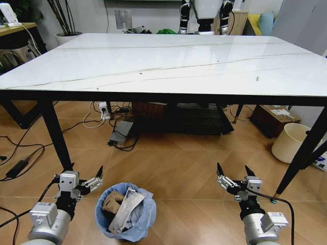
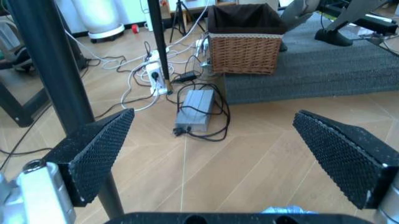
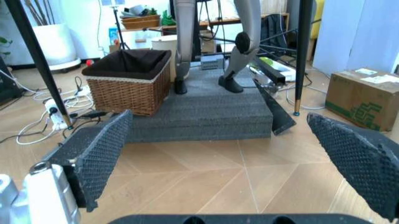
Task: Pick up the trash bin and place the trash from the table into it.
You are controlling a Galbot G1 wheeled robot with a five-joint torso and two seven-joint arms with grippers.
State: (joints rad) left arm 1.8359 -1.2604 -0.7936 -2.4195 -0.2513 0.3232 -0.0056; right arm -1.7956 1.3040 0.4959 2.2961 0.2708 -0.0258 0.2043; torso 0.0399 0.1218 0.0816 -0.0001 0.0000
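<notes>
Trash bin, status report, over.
Both pincers open, low, left, right. Trash bin on floor between them, trash inside. Table bare. Nothing blocking.

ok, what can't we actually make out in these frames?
- Trash bin, head view: deeper contents hidden under the cardboard box and wrappers.
- Table specks, head view: too small to identify.
- Left wrist view: blue bag sliver, rest cut by the edge.

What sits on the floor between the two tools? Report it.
In the head view, the trash bin stands on the wooden floor between the open left tool and the open right tool, close beside the left one. The rest is bare floor.
</notes>
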